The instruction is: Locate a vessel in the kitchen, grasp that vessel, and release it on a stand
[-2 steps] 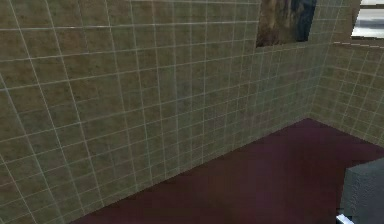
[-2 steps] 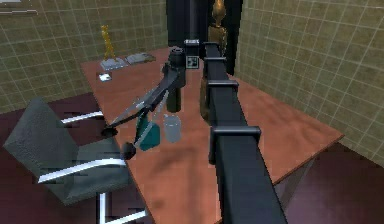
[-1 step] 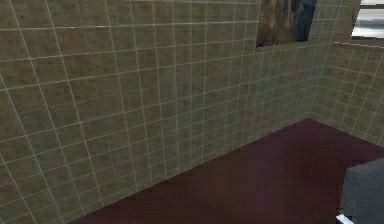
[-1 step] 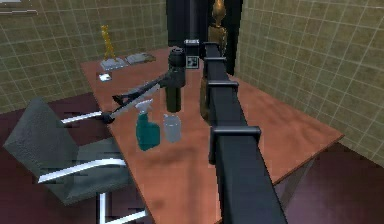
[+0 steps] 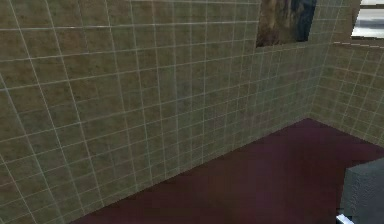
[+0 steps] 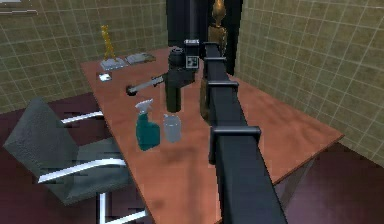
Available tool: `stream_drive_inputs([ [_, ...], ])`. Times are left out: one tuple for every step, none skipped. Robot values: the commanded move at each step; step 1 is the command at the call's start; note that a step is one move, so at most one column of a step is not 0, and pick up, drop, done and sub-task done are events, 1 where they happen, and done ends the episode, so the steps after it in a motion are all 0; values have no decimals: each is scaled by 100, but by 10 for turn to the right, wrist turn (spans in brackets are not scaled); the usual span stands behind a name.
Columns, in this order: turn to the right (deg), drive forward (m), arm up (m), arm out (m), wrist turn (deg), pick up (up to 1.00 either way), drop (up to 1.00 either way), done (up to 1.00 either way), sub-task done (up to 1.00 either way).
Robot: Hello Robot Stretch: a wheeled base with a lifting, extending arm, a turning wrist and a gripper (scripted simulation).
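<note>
Tan tiled walls [image 5: 120, 90], maroon floor [image 5: 280, 170], wooden table [image 6: 290, 130], grey chair [image 6: 45, 135].

Walls [image 5: 120, 90] olive-tan tiles with a pale grid; floor [image 5: 270, 170] dark maroon; table [image 6: 285, 130] reddish-brown; bottle [image 6: 147, 130] teal, cup [image 6: 171, 128] pale grey, near the table's left edge; chair [image 6: 45, 135] grey; statuette [image 6: 105, 38] gold, at its far corner.

A reddish-brown wooden desk [image 6: 290, 130] stands on the dark maroon floor [image 5: 280, 170]; a grey padded office chair [image 6: 50, 140] sits against its edge; a small golden statuette [image 6: 105, 38] (upright) stands at the far end; olive tiled walls [image 5: 120, 90] carry a framed picture [image 5: 285, 22].
</note>
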Motion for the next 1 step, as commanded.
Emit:
stream_drive_inputs([
  [0, 0, 0, 0, 240, 0, 0, 0, 0],
])
